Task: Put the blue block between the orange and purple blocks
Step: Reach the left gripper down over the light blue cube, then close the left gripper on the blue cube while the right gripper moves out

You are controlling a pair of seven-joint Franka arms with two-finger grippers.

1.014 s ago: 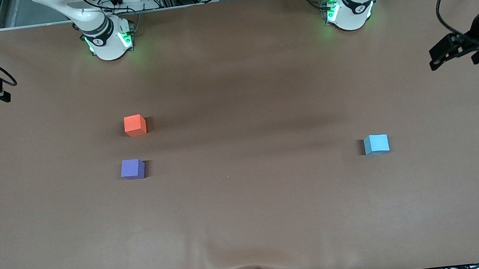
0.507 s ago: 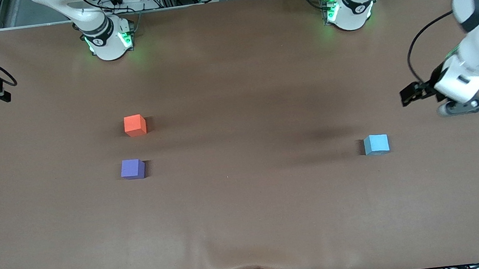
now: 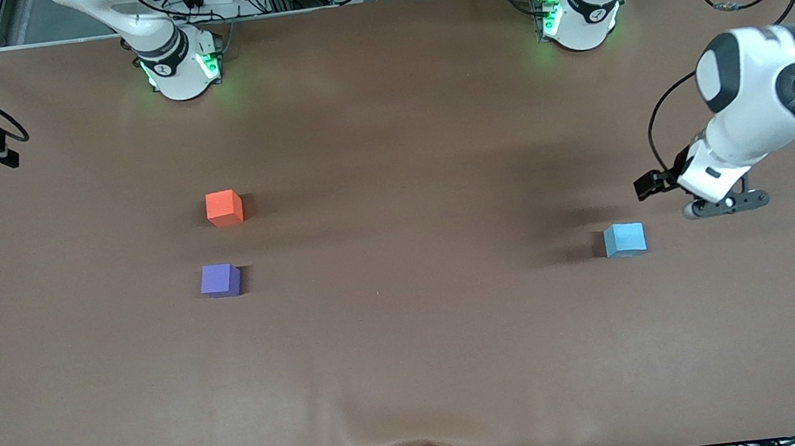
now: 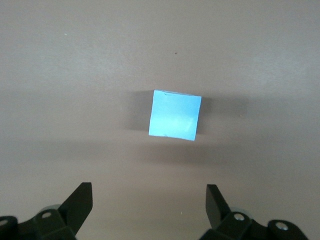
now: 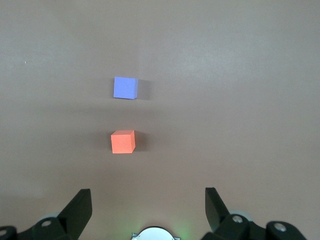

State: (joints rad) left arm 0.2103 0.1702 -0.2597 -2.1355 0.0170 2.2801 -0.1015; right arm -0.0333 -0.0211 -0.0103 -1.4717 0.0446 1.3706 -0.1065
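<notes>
Brown cloth covers the worktop [image 3: 414,371]. Toward the left arm's end sits the small sky-blue matte cube [image 3: 625,239], with the left tool [image 4: 148,199] spread wide above the cloth just beside it. Well apart, the orange-red cube [image 3: 224,207] and violet-purple cube [image 3: 220,280] lie toward the right arm's end, where the right tool [image 5: 148,200] waits, spread wide.

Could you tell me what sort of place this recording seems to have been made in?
Probably a robotics lab: two arm bases bolted along a brown-covered table, aluminium framing and cables at its edge, and only the blue block, orange block and purple block set out.
</notes>
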